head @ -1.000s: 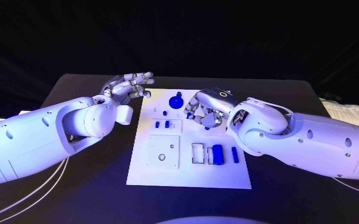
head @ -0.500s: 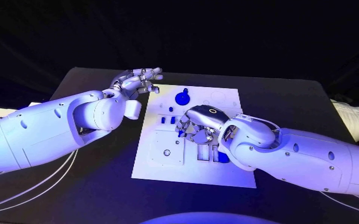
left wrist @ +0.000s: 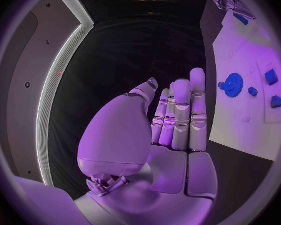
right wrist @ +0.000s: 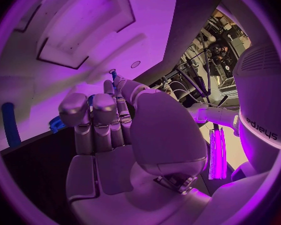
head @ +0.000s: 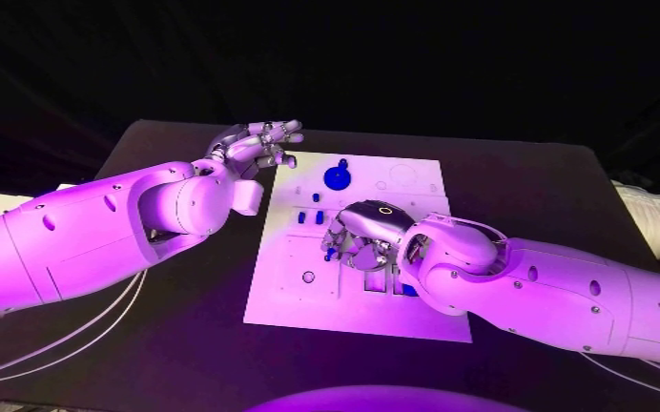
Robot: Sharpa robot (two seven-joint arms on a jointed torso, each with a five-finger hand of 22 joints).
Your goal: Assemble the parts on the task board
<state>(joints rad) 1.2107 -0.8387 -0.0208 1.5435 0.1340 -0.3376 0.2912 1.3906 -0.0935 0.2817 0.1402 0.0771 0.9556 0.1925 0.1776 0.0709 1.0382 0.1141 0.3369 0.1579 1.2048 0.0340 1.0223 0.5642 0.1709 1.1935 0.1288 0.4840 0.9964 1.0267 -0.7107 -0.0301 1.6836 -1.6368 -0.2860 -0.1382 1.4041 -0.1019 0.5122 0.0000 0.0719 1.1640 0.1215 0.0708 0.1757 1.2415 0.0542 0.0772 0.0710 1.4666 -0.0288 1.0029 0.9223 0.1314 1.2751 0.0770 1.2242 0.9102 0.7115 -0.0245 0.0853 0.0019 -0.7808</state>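
Note:
The white task board (head: 296, 302) lies in the middle of the black table. A blue gear (head: 337, 178) sits at its far end, also seen as the gear (left wrist: 232, 85). Two small blue parts (head: 311, 216) stand side by side on the left. My right hand (head: 364, 236) hovers low over the board's middle with its fingers curled down. It pinches a small blue part (head: 330, 253) between thumb and fingers; blue also shows at the fingertips (right wrist: 113, 75). My left hand (head: 258, 150) is held up beside the board's far left corner, fingers (left wrist: 181, 115) straight and holding nothing.
A long blue rod (right wrist: 12, 130) lies on the board near the white slots. White slots and a blue cylinder (head: 408, 290) sit partly under my right forearm. Bare black table (head: 165, 336) surrounds the board.
The camera has shifted. Against the board, my right hand has moved from beside the gear toward the near middle, carrying the blue part. My left hand has stayed by the far left corner.

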